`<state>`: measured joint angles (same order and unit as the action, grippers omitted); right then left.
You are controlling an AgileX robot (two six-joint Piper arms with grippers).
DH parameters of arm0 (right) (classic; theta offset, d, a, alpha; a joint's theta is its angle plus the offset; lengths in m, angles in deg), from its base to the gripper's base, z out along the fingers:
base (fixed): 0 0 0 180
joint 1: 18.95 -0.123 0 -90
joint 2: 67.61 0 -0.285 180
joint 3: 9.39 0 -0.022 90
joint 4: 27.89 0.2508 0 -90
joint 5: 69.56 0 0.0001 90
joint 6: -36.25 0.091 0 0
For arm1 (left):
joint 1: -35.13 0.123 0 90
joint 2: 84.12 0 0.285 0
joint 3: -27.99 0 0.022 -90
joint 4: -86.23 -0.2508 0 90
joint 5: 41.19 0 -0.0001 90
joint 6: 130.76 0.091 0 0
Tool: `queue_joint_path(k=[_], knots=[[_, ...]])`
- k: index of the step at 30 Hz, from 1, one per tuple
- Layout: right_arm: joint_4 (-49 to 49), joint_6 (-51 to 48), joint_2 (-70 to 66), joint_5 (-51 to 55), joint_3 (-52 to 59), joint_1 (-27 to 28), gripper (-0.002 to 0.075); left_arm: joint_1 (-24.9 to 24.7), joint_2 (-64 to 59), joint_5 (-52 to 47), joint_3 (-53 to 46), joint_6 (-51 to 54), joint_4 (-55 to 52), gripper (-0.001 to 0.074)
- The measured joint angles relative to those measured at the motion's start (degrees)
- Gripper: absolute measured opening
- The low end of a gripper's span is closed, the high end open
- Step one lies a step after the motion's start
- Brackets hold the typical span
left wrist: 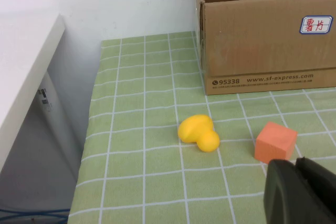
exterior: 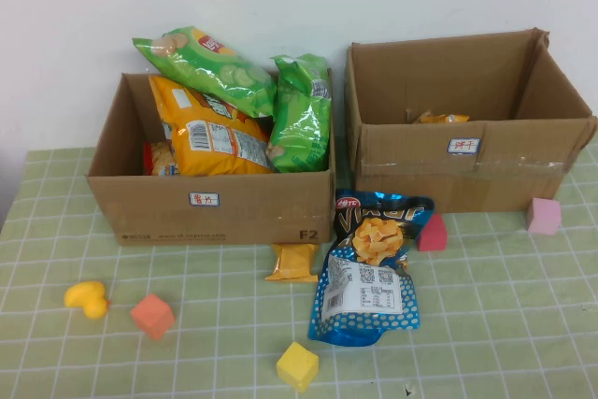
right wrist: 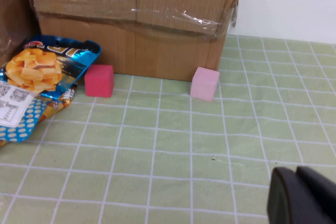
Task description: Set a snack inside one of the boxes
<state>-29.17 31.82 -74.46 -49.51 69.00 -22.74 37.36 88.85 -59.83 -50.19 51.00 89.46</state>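
The snack [exterior: 293, 262], a small flat orange-yellow foil packet, lies on the green checked cloth just in front of the left cardboard box [exterior: 215, 205]. The right cardboard box [exterior: 467, 165] stands behind and to the right, with one small orange packet [exterior: 441, 118] inside. Neither gripper shows in the high view. My left gripper [left wrist: 294, 169] is shut and empty, hovering near the table's front left beside the orange cube [left wrist: 275, 141]. My right gripper [right wrist: 295, 174] is shut and empty, high over the cloth in front of the right box [right wrist: 136, 30].
The left box holds green and orange chip bags [exterior: 224, 109]. A big blue chip bag [exterior: 369, 268] lies beside the snack. A yellow duck [exterior: 86, 298], orange cube [exterior: 151, 315], yellow cube [exterior: 297, 365], red block [exterior: 432, 233] and pink cube [exterior: 543, 216] dot the cloth. The table's left edge [left wrist: 92, 129] drops off.
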Motion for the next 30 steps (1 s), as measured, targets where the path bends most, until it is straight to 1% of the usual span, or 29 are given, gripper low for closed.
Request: queue_joint_path(k=[19, 28, 30], knots=[[0.00, 0.00, 0.00, 0.00, 0.00, 0.00, -0.0002, 0.00, 0.00, 0.00, 0.00, 0.23, 0.59, -0.0003], [0.00, 0.00, 0.00, 0.00, 0.00, 0.00, -0.0002, 0.00, 0.00, 0.00, 0.00, 0.08, 7.36, -0.0003], [0.00, 0.00, 0.00, 0.00, 0.00, 0.00, -0.0002, 0.00, 0.00, 0.41, 0.00, -0.67, 10.30, -0.0003]])
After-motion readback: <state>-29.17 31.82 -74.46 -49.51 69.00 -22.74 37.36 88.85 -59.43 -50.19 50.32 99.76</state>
